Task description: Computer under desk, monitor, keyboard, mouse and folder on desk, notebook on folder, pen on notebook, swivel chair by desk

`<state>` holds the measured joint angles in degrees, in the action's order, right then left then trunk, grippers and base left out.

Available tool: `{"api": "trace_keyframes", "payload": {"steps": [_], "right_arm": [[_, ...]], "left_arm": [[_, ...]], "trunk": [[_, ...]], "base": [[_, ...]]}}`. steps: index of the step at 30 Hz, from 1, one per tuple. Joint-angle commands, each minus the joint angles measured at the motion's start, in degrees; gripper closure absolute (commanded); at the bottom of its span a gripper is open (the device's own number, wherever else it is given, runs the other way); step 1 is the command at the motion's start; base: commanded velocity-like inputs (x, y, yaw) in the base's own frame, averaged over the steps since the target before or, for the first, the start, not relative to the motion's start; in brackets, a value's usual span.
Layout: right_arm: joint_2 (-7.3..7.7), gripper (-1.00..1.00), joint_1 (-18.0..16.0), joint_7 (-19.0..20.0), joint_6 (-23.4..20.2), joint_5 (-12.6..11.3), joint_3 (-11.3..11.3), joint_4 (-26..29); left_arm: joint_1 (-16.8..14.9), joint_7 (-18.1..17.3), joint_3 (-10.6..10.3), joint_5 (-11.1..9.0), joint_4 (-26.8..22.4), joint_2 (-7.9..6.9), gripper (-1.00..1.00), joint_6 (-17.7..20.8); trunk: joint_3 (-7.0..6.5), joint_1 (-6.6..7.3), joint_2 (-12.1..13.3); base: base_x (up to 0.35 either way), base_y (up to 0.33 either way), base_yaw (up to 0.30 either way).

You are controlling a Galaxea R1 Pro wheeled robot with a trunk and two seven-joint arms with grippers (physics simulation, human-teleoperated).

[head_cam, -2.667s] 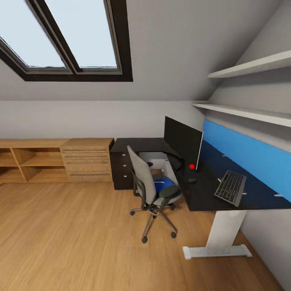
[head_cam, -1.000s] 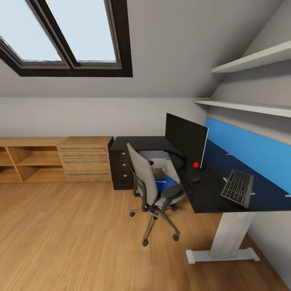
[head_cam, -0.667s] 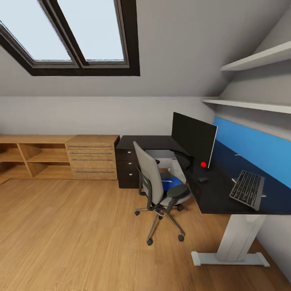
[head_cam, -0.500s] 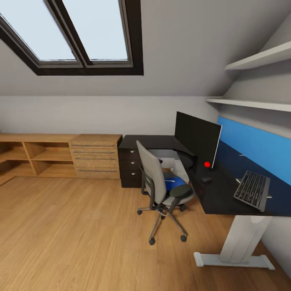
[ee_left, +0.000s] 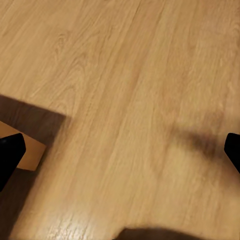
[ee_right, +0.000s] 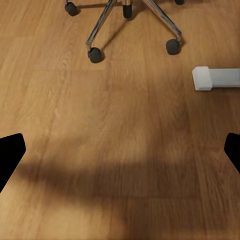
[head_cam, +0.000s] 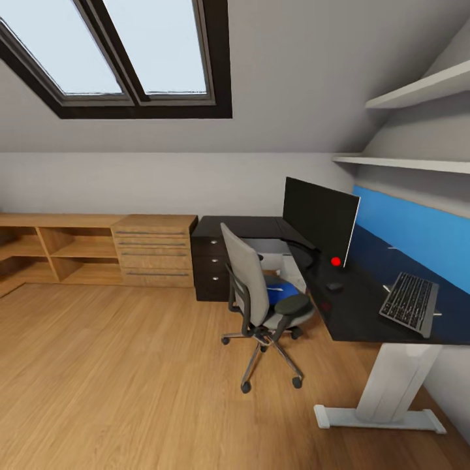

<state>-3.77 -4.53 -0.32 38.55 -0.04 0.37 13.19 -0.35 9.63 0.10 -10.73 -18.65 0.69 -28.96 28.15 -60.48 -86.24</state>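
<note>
The black L-shaped desk (head_cam: 352,313) stands along the right wall. On it are the monitor (head_cam: 318,217), the small dark mouse (head_cam: 334,286) and the keyboard (head_cam: 410,303). The grey swivel chair (head_cam: 251,287) sits at the desk's inner corner, with the blue folder (head_cam: 282,291) lying on its seat. A pale computer case (head_cam: 269,253) shows under the desk behind the chair. The notebook and pen are hidden or too small to tell. My left gripper (ee_left: 120,155) hangs open over bare floor. My right gripper (ee_right: 120,155) is open above the floor near the chair's castors (ee_right: 95,55).
A black drawer unit (head_cam: 210,271) closes the desk's left end, and low wooden shelving (head_cam: 85,254) runs along the back wall. The desk's white leg and foot (head_cam: 385,391) also shows as the foot (ee_right: 215,78) in the right wrist view. A blue wall panel (head_cam: 418,232) and white shelves (head_cam: 418,91) line the right wall.
The whole head view has shifted: the camera has moved closer and turned a little, so the desk and chair sit further right. No object has moved by itself.
</note>
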Motion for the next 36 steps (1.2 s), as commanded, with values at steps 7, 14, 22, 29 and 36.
{"api": "trace_keyframes", "payload": {"steps": [7,14,22,29,36], "right_arm": [[0.8,-1.0,0.0,-0.1,0.2,-0.2,-0.2,-0.1],[1.11,-1.0,0.0,-0.1,0.2,-0.3,-0.3,-0.1],[1.25,-1.0,0.0,-0.1,0.2,-0.3,-0.3,0.1],[2.9,-1.0,0.0,-0.1,0.2,-0.4,-0.5,0.5],[3.36,-1.0,-0.1,-0.1,0.2,-0.4,-0.5,0.7]], "left_arm": [[0.0,0.0,0.0,-0.1,0.0,0.06,-1.0,-0.4],[0.0,0.0,0.0,-0.2,0.0,0.04,-1.0,-0.1],[0.0,0.0,-0.1,0.0,-0.2,0.47,-1.0,-0.5],[0.0,-0.1,-0.1,0.1,-1.7,1.39,-1.0,-0.5],[0.0,-0.1,0.1,0.1,-2.9,1.74,-1.0,-0.6]], "trunk": [[1.32,-1.54,-2.9],[2.58,-3.08,-5.7],[4.01,-4.83,-8.9],[5.27,-6.37,-11.7],[6.53,-7.91,-14.5]], "base": [[0.0,0.0,0.0],[0.0,0.0,0.0],[0.0,0.0,0.0],[0.0,0.0,-0.056],[0.0,0.0,-0.22]]}}
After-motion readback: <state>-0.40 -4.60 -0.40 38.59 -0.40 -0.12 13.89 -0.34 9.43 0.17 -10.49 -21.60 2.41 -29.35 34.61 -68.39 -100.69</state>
